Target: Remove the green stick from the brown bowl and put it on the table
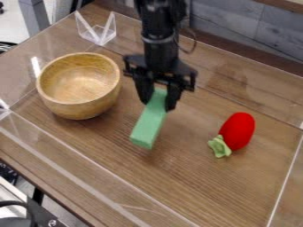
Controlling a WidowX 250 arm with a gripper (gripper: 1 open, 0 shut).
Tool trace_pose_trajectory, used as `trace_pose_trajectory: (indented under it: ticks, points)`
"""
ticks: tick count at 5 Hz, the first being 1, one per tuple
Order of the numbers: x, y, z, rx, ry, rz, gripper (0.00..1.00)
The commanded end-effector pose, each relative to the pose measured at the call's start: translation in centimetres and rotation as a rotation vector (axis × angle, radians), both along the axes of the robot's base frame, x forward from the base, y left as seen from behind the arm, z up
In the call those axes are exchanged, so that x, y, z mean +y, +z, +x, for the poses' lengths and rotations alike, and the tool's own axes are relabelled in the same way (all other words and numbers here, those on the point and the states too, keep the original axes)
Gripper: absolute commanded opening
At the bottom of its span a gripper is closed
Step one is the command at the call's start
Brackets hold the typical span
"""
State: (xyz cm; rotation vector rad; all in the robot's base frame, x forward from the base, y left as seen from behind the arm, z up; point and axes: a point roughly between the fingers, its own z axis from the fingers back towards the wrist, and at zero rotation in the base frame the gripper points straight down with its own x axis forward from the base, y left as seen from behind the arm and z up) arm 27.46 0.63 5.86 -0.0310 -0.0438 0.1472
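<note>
Green stick (149, 124) is the thing to watch, already out of the brown bowl (78, 83) and above the open stretch of the table (106, 164), between the bowl and the red strawberry toy (238, 131). From where I stand, it hangs below the gripper (154, 100), its long axis running down and away from the fingertips, so lowering it looks like the coming move. The fingers are closed on its upper end, pinching it; whether its lower end touches the wood, I can't tell.

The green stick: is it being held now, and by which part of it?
Yes, the gripper holds the green stick by its upper end; the lower part hangs free.
</note>
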Motion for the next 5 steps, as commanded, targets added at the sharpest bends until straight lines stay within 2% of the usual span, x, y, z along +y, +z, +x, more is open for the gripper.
trace_pose_trajectory:
  ticks: [1, 3, 5]
  points:
    - [-0.3, -0.8, -0.3, -0.026, -0.013, 0.010, 0.00]
    - [-0.6, -3.2, -0.7, -0.033, -0.055, 0.014, 0.00]
    - [-0.7, -3.9, -0.6, -0.034, -0.086, 0.030, 0.00]
